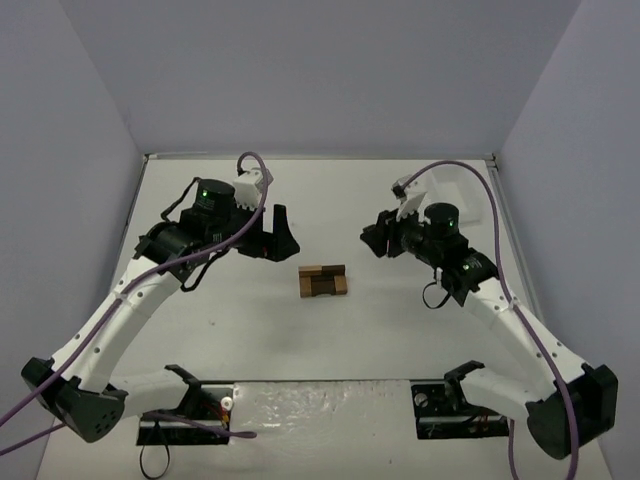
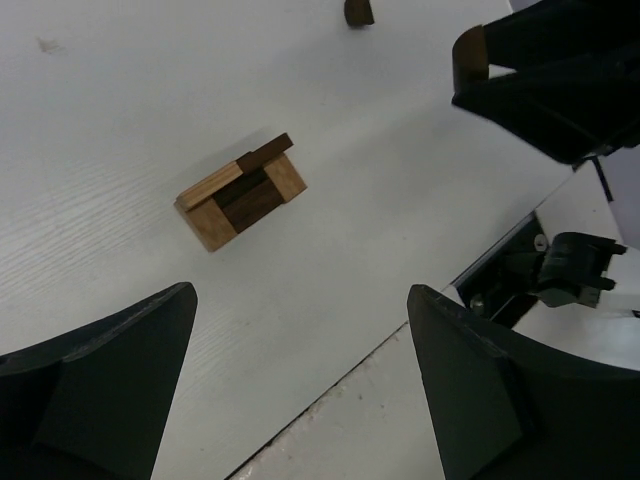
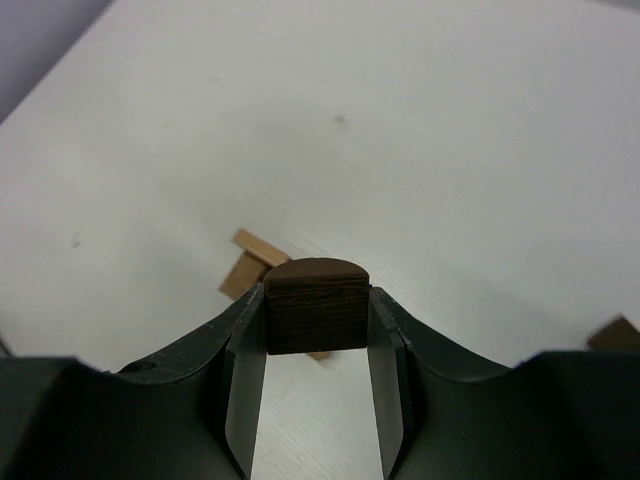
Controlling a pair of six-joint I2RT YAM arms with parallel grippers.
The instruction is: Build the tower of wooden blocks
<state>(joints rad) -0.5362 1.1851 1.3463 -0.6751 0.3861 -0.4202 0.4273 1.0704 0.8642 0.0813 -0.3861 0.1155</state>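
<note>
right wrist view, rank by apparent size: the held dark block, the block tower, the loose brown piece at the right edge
1. held dark block: looks biggest, but is nearest the camera
2. wood block tower: partly hidden behind that block
3. loose brown piece: smallest, but cut off, so unsure against the tower
</note>
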